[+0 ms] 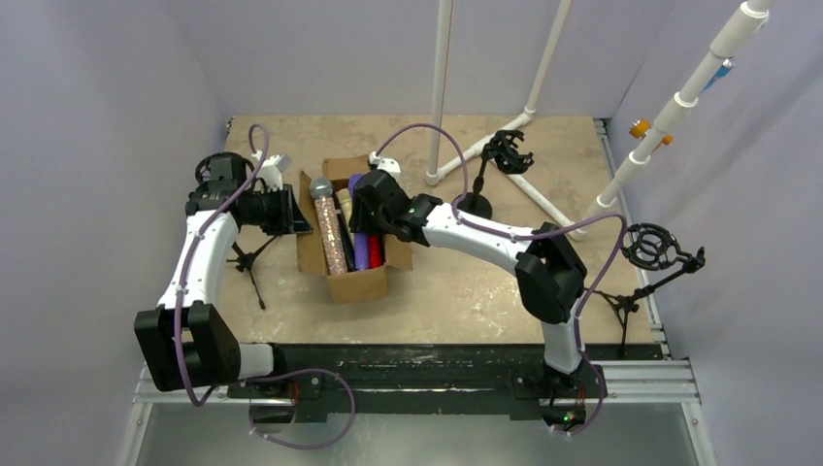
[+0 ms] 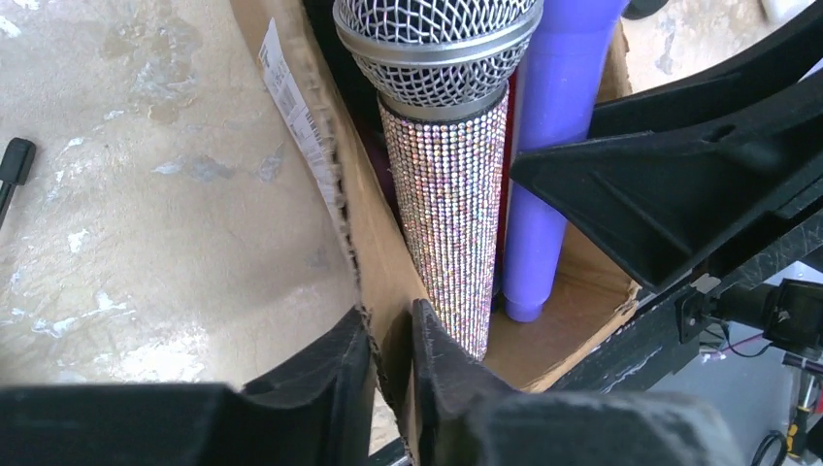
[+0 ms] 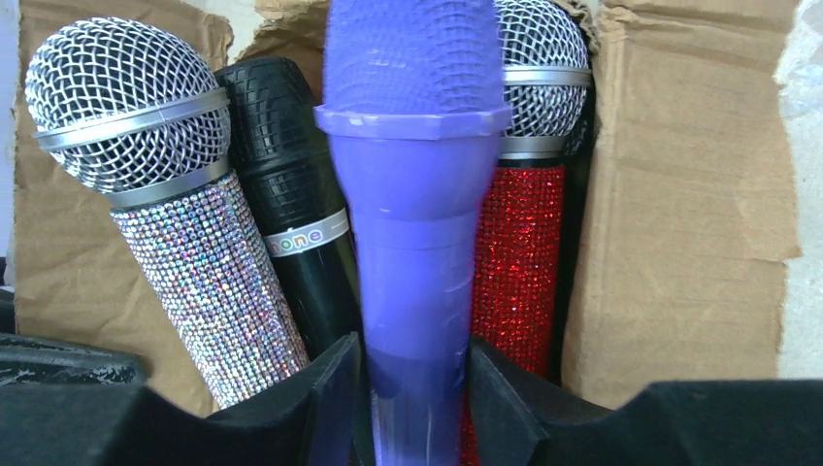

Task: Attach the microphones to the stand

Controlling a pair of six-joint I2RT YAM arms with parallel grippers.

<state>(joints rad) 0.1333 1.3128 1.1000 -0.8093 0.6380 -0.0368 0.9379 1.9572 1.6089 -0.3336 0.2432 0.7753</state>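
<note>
The purple mic (image 3: 417, 214) lies in the box (image 3: 679, 194) with its head toward the far side. The right gripper (image 3: 417, 364) grasps its handle below the head, with a finger (image 3: 325, 388) pressed against each side. Just left of it is the black mic (image 3: 291, 194), and left of that the silver mic (image 3: 194, 243), whose mesh head is the farthest left. The red mic (image 3: 519, 252) lies just right of the purple one, touching it, with its mesh head partly hidden behind the purple head.

The left gripper (image 2: 391, 325) is clenched on the left cardboard wall of the box, with one finger (image 2: 335, 374) outside the wall and the other inside, next to the tail of the silver mic.

From above, the box sits left of centre on the table (image 1: 466, 282), with both arms reaching to it. One stand (image 1: 477, 189) with a black ring mount is on the table just right of the right gripper. A second stand (image 1: 652, 248) is at the right edge, well apart from the box. White pipes (image 1: 442, 87) rise from the far side of the table.
</note>
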